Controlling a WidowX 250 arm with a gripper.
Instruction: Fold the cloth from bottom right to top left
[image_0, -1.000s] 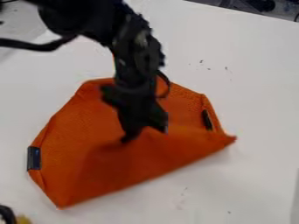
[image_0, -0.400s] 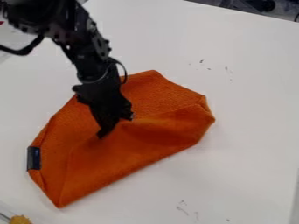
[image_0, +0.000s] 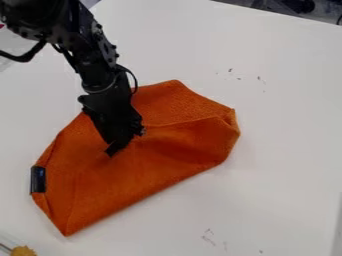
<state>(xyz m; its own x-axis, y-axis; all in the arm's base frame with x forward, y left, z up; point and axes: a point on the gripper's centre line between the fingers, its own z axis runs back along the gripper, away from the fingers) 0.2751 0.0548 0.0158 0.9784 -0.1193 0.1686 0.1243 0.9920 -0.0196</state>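
Slid slightly leftward since last frame: folded orange fabric cloth's (image_0: 150, 170) right end | cloth lay on white tabletop (image_0: 287, 150), near side doubled over | beyond, black two-finger gripper (image_0: 125, 141) clenched its flap, likely to draw it top-left.

Black tool (image_0: 121, 144) over orange cloth (image_0: 133, 175), folded partway; dark tag (image_0: 38, 179) at left edge.

Is wearing black throughout, from a bulky, rounded upper joint (image_0: 35, 16) down a knobbly, segmented forearm (image_0: 90, 56) to a tapering gripper (image_0: 117, 143). Is showing small, paler screw heads (image_0: 60, 38) along the links. Is sporting a thick, curved black cable (image_0: 24, 58) and a thinner wire loop (image_0: 135, 80).
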